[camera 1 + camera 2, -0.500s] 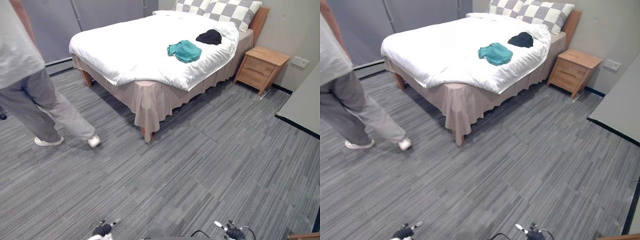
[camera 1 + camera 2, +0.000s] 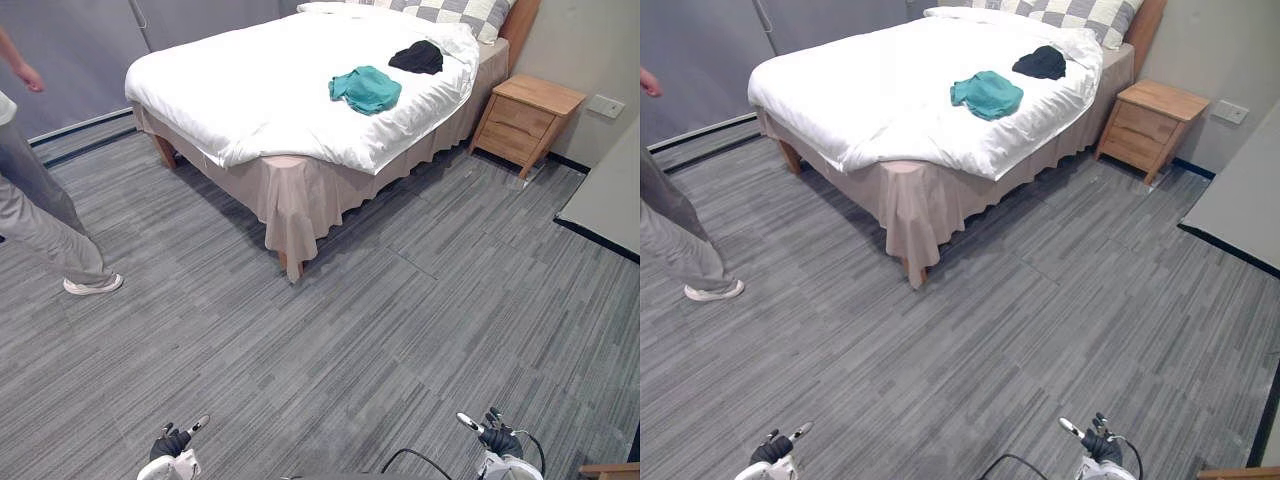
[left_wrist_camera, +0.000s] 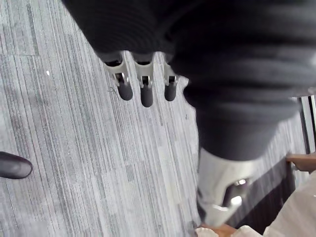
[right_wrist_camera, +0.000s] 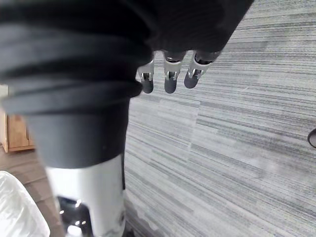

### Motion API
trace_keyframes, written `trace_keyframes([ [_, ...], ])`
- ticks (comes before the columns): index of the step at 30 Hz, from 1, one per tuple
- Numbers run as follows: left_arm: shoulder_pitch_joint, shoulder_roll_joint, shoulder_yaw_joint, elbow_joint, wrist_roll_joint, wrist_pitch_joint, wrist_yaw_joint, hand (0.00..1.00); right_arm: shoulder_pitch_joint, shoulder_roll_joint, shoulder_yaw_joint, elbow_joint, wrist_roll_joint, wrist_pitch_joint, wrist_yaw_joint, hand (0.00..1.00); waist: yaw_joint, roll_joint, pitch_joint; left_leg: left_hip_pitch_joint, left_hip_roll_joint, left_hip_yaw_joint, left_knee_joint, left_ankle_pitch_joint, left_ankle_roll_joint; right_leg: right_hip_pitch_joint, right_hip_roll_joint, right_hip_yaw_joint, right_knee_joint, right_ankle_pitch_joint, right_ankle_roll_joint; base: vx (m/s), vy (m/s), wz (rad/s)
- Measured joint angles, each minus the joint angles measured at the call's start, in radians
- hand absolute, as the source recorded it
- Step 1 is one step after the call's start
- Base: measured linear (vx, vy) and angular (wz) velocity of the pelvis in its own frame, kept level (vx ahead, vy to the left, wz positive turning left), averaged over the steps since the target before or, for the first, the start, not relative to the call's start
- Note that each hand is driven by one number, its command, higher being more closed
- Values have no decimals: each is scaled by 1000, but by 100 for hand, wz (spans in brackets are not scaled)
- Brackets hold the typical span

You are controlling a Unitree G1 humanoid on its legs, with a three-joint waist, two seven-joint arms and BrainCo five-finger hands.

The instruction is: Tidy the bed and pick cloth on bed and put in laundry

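Observation:
A teal cloth [image 2: 366, 88] lies crumpled on the white duvet of the bed [image 2: 250, 90], toward its right side. A black cloth [image 2: 417, 57] lies just beyond it, near the checked pillows [image 2: 470, 10]. The duvet hangs rumpled over the near corner above a beige bed skirt [image 2: 300, 205]. My left hand [image 2: 172, 452] and right hand [image 2: 495, 445] hang low at the bottom edge, far from the bed. In the wrist views the fingers [image 3: 143, 86] of the left and the fingers [image 4: 168, 76] of the right point straight down over grey carpet, holding nothing.
A person [image 2: 40, 220] in grey trousers walks at the left, near the foot of the bed. A wooden nightstand [image 2: 527, 110] stands right of the bed by the wall. A grey flat surface [image 2: 610, 205] juts in at the right edge. Striped grey carpet [image 2: 380, 330] lies between me and the bed.
The whole picture has shifted, so the camera moved. The person has stepped further left. Both hands show a little more at the bottom edge.

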Motion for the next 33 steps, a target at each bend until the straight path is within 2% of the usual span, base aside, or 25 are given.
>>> trace_keyframes([
  [8, -1, -5, -71, 0, 2, -2, -1, 0, 21, 26, 10, -1, -1, 1, -4, 0, -1, 4, 6, 0, 10, 23, 5, -4, -5, -10, 8, 3, 28, -6, -7, -53, -38, -5],
  [14, -2, -4, -105, 0, 0, -8, -2, 0, 43, 40, 21, -1, -1, 1, -9, 0, -4, -6, 20, 2, 8, 27, 7, -5, -4, -67, 0, 6, 164, -78, -16, -56, -32, -1],
  [16, -4, -3, -118, -1, -2, -8, -1, 0, 42, 50, 21, -1, -1, 1, -9, 0, -3, -19, 35, 2, -7, 36, 25, -25, 5, -124, -27, 2, 299, -152, 11, -54, -47, -6],
  [17, -5, -4, -133, 1, -6, -6, -2, 0, 43, 52, 33, -1, -1, 2, -11, 0, -8, -31, 53, 2, -16, 40, 35, -49, 10, -190, -46, -12, 441, -176, 42, -73, -53, -26],
  [18, -2, 1, -137, 5, -25, -6, -3, 0, 30, 60, 53, 0, -2, 4, -9, 0, -4, -25, 65, 4, -14, 51, 54, -62, 16, -271, -74, -45, 615, -168, 43, -65, -43, -28],
  [19, -3, 2, -137, 5, -29, -6, -3, 0, 27, 62, 55, 1, -1, 4, -8, 0, -5, -29, 69, 7, -13, 51, 59, -63, 21, -283, -80, -50, 644, -169, 47, -5, -34, -10],
  [20, -5, 6, -140, 4, -40, -9, -4, 0, 29, 65, 67, 10, -1, 8, -1, 0, -17, -33, 89, 36, -4, 49, 72, -72, 22, -309, -107, -74, 715, -207, 34, 80, -35, 6],
  [22, -8, 11, -141, 4, -40, -11, -8, 0, 28, 62, 83, 31, 1, 12, 14, 0, -23, -18, 101, 36, 40, 46, 113, -103, -1, -341, -110, -76, 686, -233, 42, 122, -80, 3],
  [23, -16, 19, -141, 4, -40, -11, -20, 0, 25, 63, 89, 42, 2, 13, 25, 0, -26, -11, 110, 34, 82, 42, 133, -121, -25, -360, -101, -74, 616, -224, 46, 169, -187, 6],
  [25, -33, 28, -137, 6, -37, -12, -38, 0, 27, 67, 89, 40, 11, 13, 30, 0, -29, -7, 120, 35, 143, 37, 149, -147, -67, -391, -105, -58, 426, -130, 60, 301, -320, 1],
  [26, -41, 31, -122, 9, -37, -11, -53, 0, 35, 67, 86, 33, 23, 14, 30, 0, -27, -11, 122, 35, 168, 40, 163, -167, -100, -399, -124, -29, 285, -37, 63, 339, -337, -9],
  [27, -45, 29, -103, 7, -37, -11, -65, 0, 49, 68, 82, 20, 25, 17, 29, 0, -27, -16, 128, 49, 187, 48, 181, -189, -128, -398, -138, -38, 264, 55, 84, 424, -396, -20],
  [28, -52, 12, -74, 3, -37, -9, -73, 0, 60, 74, 79, -27, 42, 24, 28, 0, -27, 9, 160, 93, 237, 82, 213, -216, -148, -390, -113, -88, 351, 78, 29, 427, -392, -16],
  [29, -53, 7, -69, 1, -37, -7, -81, 0, 65, 75, 73, -45, 44, 25, 29, 0, -31, 19, 167, 99, 253, 93, 234, -216, -146, -406, -105, -88, 410, 26, 23, 469, -456, -9],
  [30, -50, 3, -65, -31, -37, -9, -88, 0, 84, 74, 67, -87, 52, 39, 33, 0, -36, 18, 167, 105, 271, 108, 277, -210, -147, -444, -106, -90, 551, -73, 9, 396, -426, 10],
  [31, -46, -15, -54, -54, -37, -12, -87, 0, 100, 75, 66, -115, 62, 53, 36, 0, -39, 31, 159, 107, 294, 90, 305, -202, -154, -451, -101, -108, 617, -138, -10, 409, -428, 18],
  [32, -38, -39, -42, -75, -34, -16, -89, 0, 105, 74, 58, -121, 83, 65, 40, 0, -45, 41, 144, 100, 318, 62, 336, -186, -133, -446, -87, -130, 635, -180, -29, 291, -283, 18],
  [33, -33, -50, -39, -85, -28, -19, -92, 0, 103, 75, 50, -120, 83, 73, 41, 0, -44, 49, 137, 87, 327, 49, 378, -170, -109, -433, -79, -134, 633, -196, -35, 311, -279, 14],
])
